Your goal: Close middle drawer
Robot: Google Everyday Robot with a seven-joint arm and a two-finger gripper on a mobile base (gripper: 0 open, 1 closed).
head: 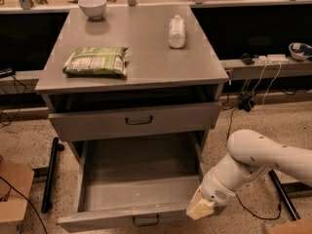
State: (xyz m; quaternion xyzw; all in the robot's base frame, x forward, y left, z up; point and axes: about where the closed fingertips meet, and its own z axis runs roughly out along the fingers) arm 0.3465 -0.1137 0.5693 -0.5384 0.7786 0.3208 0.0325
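Note:
The middle drawer (136,191) is pulled far out of the grey cabinet (141,38), low in the camera view. Its deep grey tray is bare. Its low flat front (92,220) faces the camera, with a small dark handle (146,222) at its centre. My gripper (199,207), with tan fingertips on a white arm (258,160), is at the front right corner of this drawer, touching or nearly touching the front panel's right end.
A taller drawer front (139,120) above is nearly shut, with a dark gap over it. On the cabinet top lie a green bag (96,61), a white bottle (177,31) and a bowl (92,5). A cardboard box (12,194) and a black bar (48,174) are left; cables (243,101) are right.

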